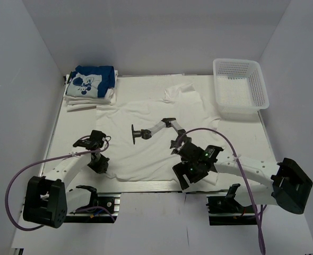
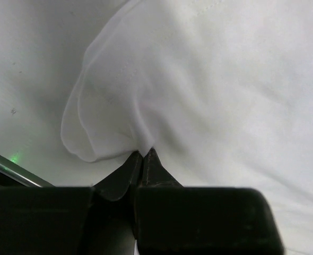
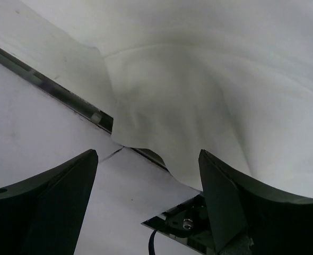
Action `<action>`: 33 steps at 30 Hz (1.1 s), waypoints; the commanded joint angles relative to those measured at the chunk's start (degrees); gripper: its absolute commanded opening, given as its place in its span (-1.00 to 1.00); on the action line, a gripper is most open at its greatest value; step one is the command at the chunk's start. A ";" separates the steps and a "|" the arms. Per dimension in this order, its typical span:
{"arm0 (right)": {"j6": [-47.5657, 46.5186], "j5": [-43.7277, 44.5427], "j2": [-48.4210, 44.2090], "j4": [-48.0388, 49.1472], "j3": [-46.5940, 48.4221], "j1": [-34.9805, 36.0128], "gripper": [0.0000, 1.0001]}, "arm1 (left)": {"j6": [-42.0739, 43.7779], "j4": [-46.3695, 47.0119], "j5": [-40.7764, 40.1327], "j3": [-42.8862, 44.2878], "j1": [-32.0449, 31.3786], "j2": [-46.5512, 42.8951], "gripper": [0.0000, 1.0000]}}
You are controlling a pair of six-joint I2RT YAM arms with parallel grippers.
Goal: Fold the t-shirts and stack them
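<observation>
The table (image 1: pixel 241 146) carries one white t-shirt (image 1: pixel 140 159) spread nearly flat. It lies between the two grippers and reaches away from them, with its near hem just at their fingertips. The basket (image 1: pixel 240 110) stands well beyond the right gripper (image 1: pixel 191 172). Well beyond the left gripper (image 1: pixel 104 169) is the pile of folded shirts (image 1: pixel 85 101), with the blue shirt (image 1: pixel 93 81) on top. The left gripper is closed on the near left corner of the white t-shirt, and a small bunch of cloth (image 2: pixel 109 122) rises directly in front of its pinched tips. The right gripper stands with its jaws wide apart and holds nothing; the near right corner (image 3: pixel 140 127) hangs loose just ahead of them, over the table's edge. I judge that the cloth is light, thin and limp, so it will sag and wrinkle. It is best taken by the hem corners, both at the same height.
</observation>
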 commanded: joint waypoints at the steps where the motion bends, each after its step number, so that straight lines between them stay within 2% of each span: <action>1: -1.65 -1.79 0.71 -2.11 -1.33 2.00 0.64 | 0.70 0.68 -1.24 -0.39 0.17 -1.99 -0.96; 3: 1.07 0.92 2.55 -2.55 -3.45 2.79 0.64 | 0.70 1.29 -1.23 -0.92 0.17 -2.52 -0.96; 6: 5.20 10.49 5.27 -2.73 -2.13 3.23 0.64 | 0.70 1.29 -0.18 -0.92 0.17 -2.52 -0.96; 10: 8.02 14.47 7.21 -1.15 -3.09 3.41 0.59 | 0.70 1.29 0.35 -0.92 0.17 -2.52 -0.96; 12: 8.63 15.70 8.62 -0.62 -3.62 3.32 0.33 | 0.70 1.29 0.35 -0.92 0.17 -3.05 -0.96; 13: 8.99 16.05 8.79 -0.10 -3.54 3.15 0.13 | 0.70 1.29 0.35 -0.92 0.17 -3.57 -0.96; 14: 9.16 17.36 9.32 0.17 -3.36 3.23 -0.25 | 0.70 1.29 0.35 -0.92 0.17 -3.57 -0.96; 16: 9.95 19.82 9.15 0.08 -1.88 3.14 -0.67 | 1.57 1.82 0.97 -0.92 0.17 -3.57 -0.96; 17: 10.04 20.35 9.06 -0.18 -1.43 3.15 -0.75 | 1.58 1.82 0.97 -0.92 0.17 -4.10 -0.96; 18: 10.22 21.75 8.45 -1.23 -0.99 3.06 -0.94 | 1.58 1.82 1.49 -0.92 0.17 -4.10 -0.96; 19: 10.22 22.98 8.27 -1.84 0.67 2.97 -1.00 | 1.58 1.82 1.49 -0.22 0.17 -4.10 -0.96; 27: 7.51 25.45 7.47 -7.82 9.81 0.69 -1.00 | 3.24 0.68 1.49 3.64 0.17 -4.10 -0.94; 33: 2.76 29.76 10.20 -5.91 17.37 -6.95 -1.00 | 6.14 5.42 0.88 8.04 0.78 -0.77 -0.84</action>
